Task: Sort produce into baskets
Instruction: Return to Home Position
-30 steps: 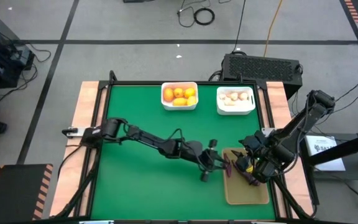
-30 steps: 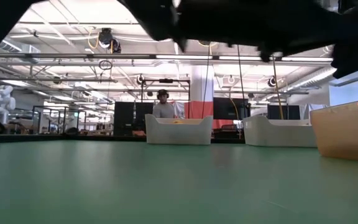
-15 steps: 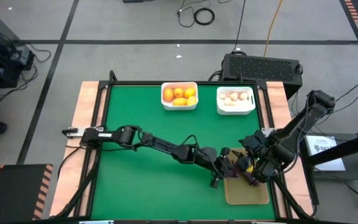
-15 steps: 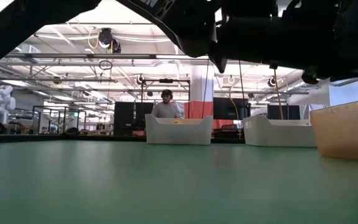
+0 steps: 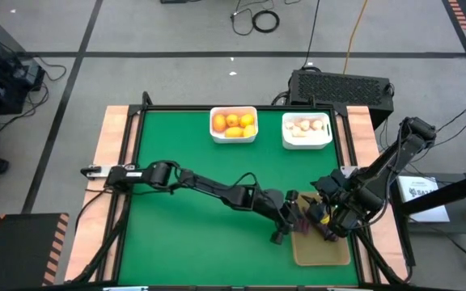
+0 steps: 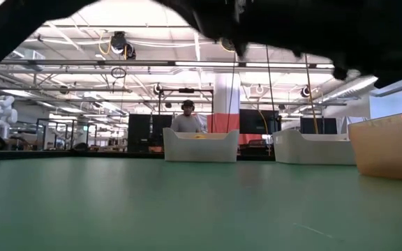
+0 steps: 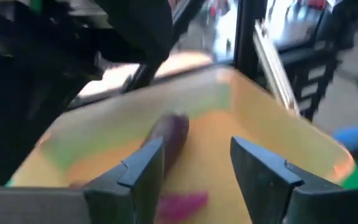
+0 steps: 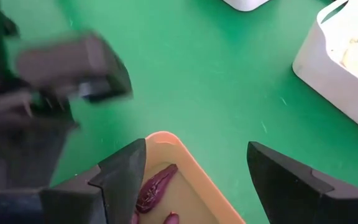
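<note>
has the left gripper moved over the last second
Yes: in the high view the left gripper has shifted right, to the left edge of the tan tray.

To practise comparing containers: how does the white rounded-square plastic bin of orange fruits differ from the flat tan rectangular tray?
The white rounded-square bin is squarish; the flat tan rectangular tray is longer. The bin holds orange-yellow fruits; the tray holds dark purple pieces. No arm is near the bin; the open left gripper and open right gripper hang at the tray. Both rest on the green table.
</note>
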Action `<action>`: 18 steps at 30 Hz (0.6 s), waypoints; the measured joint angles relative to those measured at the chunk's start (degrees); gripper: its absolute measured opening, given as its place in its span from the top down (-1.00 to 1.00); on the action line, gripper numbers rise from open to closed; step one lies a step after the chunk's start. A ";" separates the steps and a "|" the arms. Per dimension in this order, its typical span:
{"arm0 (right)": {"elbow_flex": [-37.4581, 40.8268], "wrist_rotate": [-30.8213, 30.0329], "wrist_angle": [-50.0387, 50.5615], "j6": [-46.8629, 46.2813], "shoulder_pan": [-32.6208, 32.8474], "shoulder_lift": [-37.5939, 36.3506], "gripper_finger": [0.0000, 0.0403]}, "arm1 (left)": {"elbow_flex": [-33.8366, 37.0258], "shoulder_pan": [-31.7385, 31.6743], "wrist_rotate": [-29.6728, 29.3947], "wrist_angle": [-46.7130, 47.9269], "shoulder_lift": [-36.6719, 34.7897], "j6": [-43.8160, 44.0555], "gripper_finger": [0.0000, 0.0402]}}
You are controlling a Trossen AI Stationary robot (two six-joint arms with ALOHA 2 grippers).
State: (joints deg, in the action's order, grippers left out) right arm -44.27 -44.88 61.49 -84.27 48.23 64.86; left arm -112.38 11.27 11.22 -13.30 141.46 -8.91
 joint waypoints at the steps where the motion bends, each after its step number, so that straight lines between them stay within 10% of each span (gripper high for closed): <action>1: 0.00 0.04 0.00 -0.42 0.00 0.00 -0.34 | 0.00 0.00 -0.59 3.72 -1.33 -0.66 0.04; 14: 0.00 1.67 -0.05 -2.51 -1.35 -0.02 -0.34 | 0.00 -0.89 -32.87 67.34 -24.49 -11.01 0.04; 18: 0.00 1.31 -0.15 -2.38 -4.67 -0.02 -0.34 | 1.69 -3.10 -32.13 75.13 -31.43 -11.03 0.04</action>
State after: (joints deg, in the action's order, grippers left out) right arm -44.27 -43.57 61.35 -86.66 43.56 64.84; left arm -110.68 8.17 -20.91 61.83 110.03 -19.94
